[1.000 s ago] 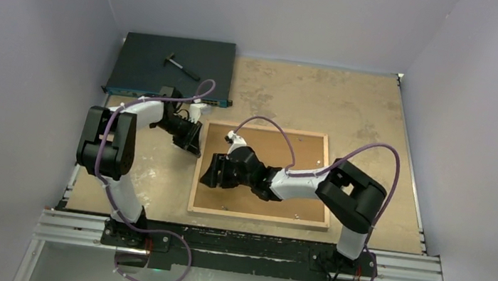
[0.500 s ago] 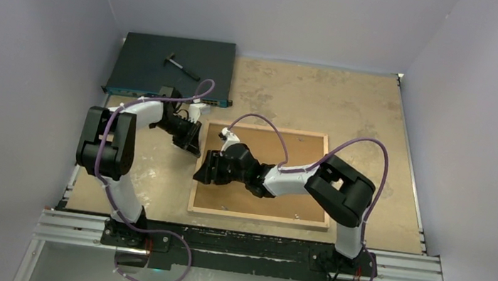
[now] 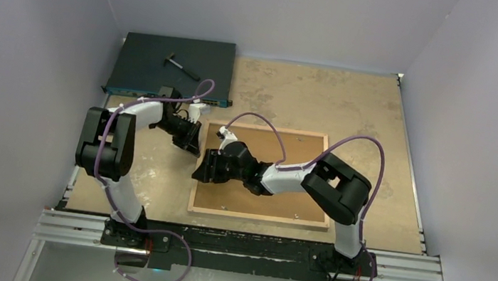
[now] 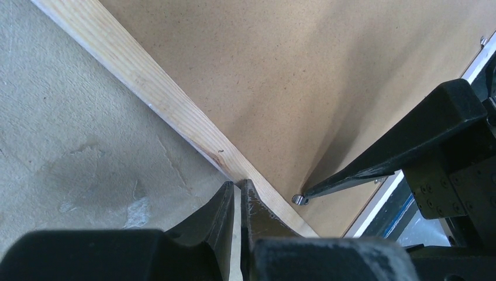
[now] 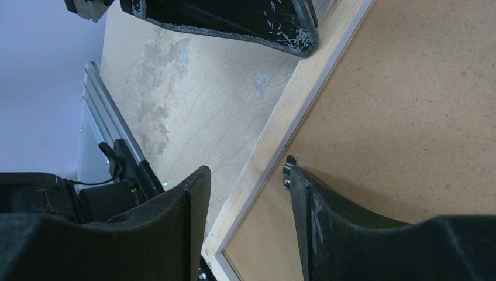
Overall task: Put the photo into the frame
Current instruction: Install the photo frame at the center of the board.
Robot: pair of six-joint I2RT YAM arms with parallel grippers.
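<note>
The frame (image 3: 258, 217) lies face down, its light wood back up, with the brown backing board (image 3: 302, 154) set inside it. The photo is hidden. My left gripper (image 3: 194, 150) is shut, its tips (image 4: 238, 186) against the outer side of the frame's left rail (image 4: 146, 82). My right gripper (image 3: 200, 172) is open and straddles that same rail (image 5: 310, 88). One of its fingers (image 5: 327, 234) touches a small metal tab (image 5: 288, 161) on the backing board (image 5: 409, 117); the other finger hangs over the table outside the frame.
A dark flat box (image 3: 147, 71) with a small hammer-like tool (image 3: 182, 66) on it lies at the back left. The metal rail (image 3: 240, 243) runs along the near edge. Grey walls close in left, right and behind.
My right gripper has shifted slightly left at the frame's left rail. The left gripper and the frame have not moved.
</note>
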